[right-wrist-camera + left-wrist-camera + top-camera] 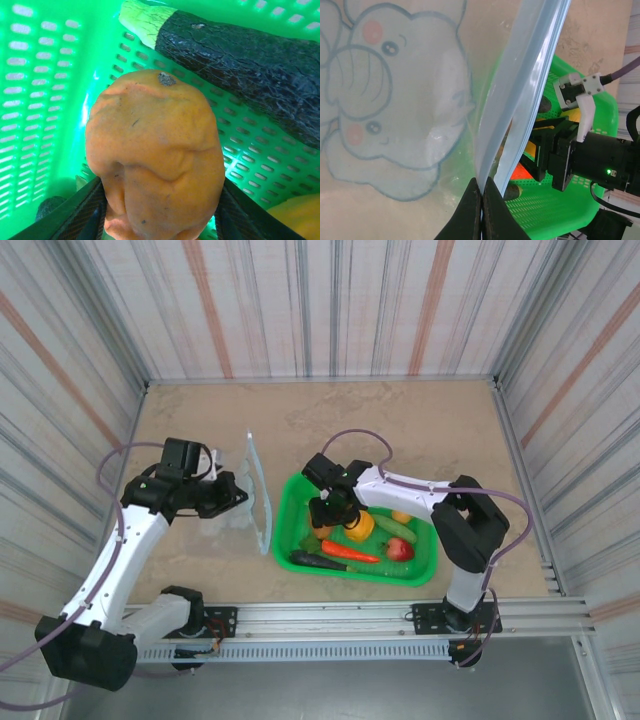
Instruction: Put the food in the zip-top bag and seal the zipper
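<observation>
The clear zip-top bag [240, 508] with an elephant print [395, 100] stands upright on the table left of the basket. Its pale blue-green zipper [520, 85] [258, 485] rises along the mouth, the two strips slightly parted. My left gripper [481, 200] [232, 495] is shut on the bag's mouth edge. My right gripper [157, 210] [325, 512] is low inside the green basket [290, 502], closing on the brown-orange potato [155, 155]. The dark eggplant [250, 55] [318, 561] lies beside it. Carrot [348, 551], apple [400, 549], cucumber [393, 528] and an orange fruit [360, 525] also lie in the basket.
The green mesh basket [560, 210] sits close to the bag's right side. The right arm's wrist [590, 155] hangs just beyond the bag's mouth. Striped walls enclose the table on three sides. Bare tabletop [330, 420] stretches behind the bag and basket.
</observation>
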